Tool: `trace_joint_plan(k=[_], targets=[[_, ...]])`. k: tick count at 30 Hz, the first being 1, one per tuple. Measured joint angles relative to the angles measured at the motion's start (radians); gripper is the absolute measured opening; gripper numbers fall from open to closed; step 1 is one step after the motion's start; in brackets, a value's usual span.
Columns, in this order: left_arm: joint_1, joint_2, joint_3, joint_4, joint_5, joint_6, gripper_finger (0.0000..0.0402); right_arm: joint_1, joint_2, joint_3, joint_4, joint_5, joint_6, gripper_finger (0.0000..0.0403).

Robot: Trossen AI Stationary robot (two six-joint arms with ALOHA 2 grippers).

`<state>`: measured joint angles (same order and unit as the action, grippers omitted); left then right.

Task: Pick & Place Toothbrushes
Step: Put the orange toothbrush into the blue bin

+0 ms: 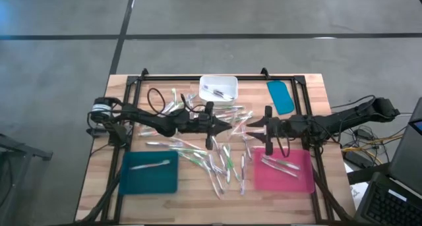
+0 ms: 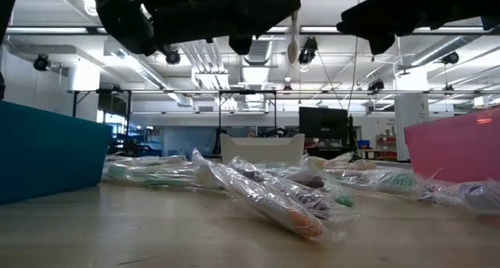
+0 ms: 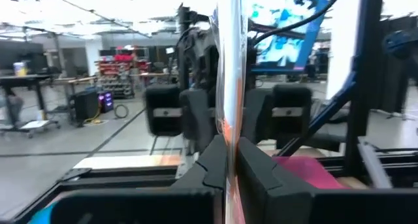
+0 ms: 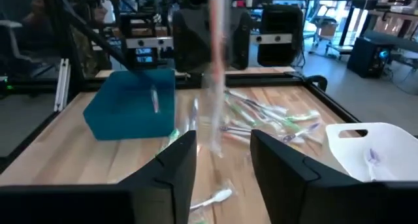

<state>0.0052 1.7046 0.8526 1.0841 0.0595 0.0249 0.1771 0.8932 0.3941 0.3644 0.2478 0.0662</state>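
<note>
Your left gripper clamps a clear-wrapped, orange-accented toothbrush upright mid-table; your right gripper faces it, fingers apart, empty

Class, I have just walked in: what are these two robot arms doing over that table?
They are sorting wrapped toothbrushes. The left gripper is shut on one toothbrush, holding it upright above the pile of toothbrushes in the middle of the table. The right gripper faces it with its fingers apart but still short of the hanging brush, not gripping it. One brush lies in the teal tray, several in the pink tray and some in the white bin.
</note>
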Motion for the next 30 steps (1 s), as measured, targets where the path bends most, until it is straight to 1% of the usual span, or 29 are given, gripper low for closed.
trace_joint_plan(k=[3, 6, 9, 15, 20, 25, 30], targets=[[-0.004, 0.0, 0.003, 0.001, 0.008, 0.0, 0.0018, 0.0, 0.002, -0.009, 0.034, -0.001, 0.0, 0.0152], [-0.004, 0.0, 0.003, 0.0, 0.023, 0.003, 0.0018, 0.0, 0.03, -0.011, 0.092, -0.025, 0.0, 0.016], [-0.004, 0.0, 0.003, 0.0, 0.028, 0.007, 0.0018, 0.0, 0.1, -0.007, 0.165, -0.047, -0.01, 0.0167], [-0.005, 0.0, 0.003, -0.003, 0.03, 0.018, 0.0019, -0.001, 0.259, 0.044, 0.289, -0.047, -0.076, 0.0177], [-0.007, 0.0, 0.003, -0.004, 0.039, 0.019, 0.0019, -0.001, 0.345, 0.105, 0.309, -0.039, -0.085, 0.018], [-0.007, 0.0, 0.003, -0.004, 0.054, 0.02, 0.0019, -0.001, 0.414, 0.155, 0.308, -0.038, -0.094, 0.0166], [-0.007, 0.0, 0.003, -0.004, 0.06, 0.02, 0.0019, -0.001, 0.452, 0.175, 0.307, -0.036, -0.101, 0.0132]])
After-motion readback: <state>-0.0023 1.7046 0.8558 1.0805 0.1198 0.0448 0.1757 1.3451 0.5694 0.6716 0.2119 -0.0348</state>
